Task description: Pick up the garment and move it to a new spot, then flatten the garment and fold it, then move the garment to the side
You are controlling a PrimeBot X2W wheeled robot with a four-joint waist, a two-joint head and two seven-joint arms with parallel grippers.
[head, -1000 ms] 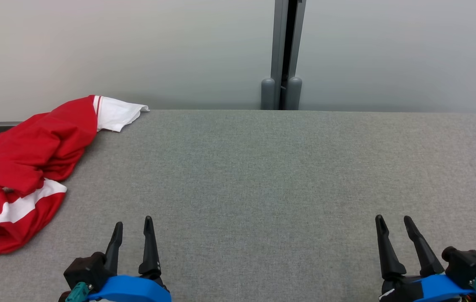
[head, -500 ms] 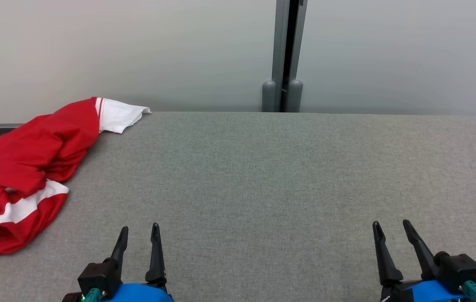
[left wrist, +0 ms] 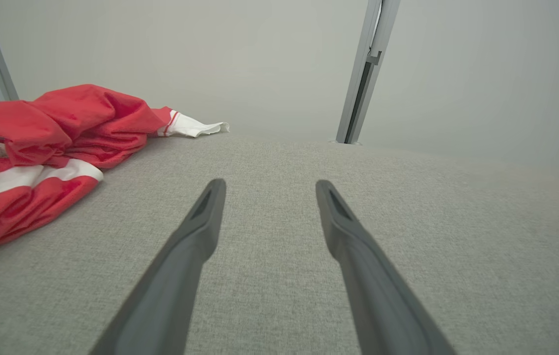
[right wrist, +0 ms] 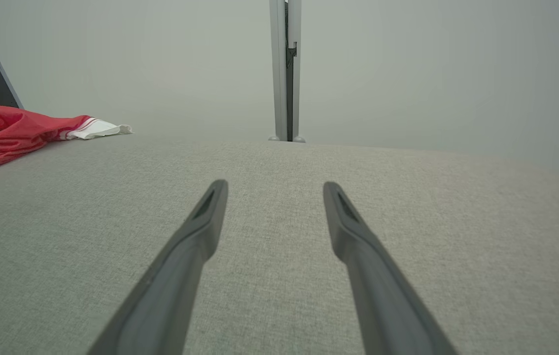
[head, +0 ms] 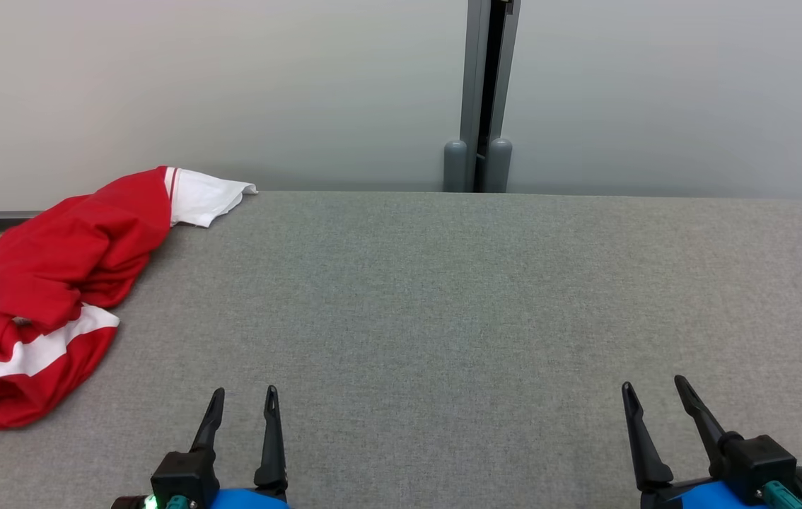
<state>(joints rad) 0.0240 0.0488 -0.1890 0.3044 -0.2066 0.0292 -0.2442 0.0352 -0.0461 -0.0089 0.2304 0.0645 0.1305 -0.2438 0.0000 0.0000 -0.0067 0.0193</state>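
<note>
Red-and-white garment (head: 47,297) crumpled at far left edge of grey fabric table (head: 443,304), left gripper (head: 243,406) fingers apart, empty, right gripper (head: 653,399) fingers apart, empty, both well apart from garment

Grey fabric table (head: 443,318) before pale wall (head: 231,85), grey post (head: 473,85)

Post: grey metal post (head: 477,85), upright.
Wall: pale wall panels (head: 196,85) on both sides of it.
Table: grey fabric table (head: 443,297) before it.
</note>
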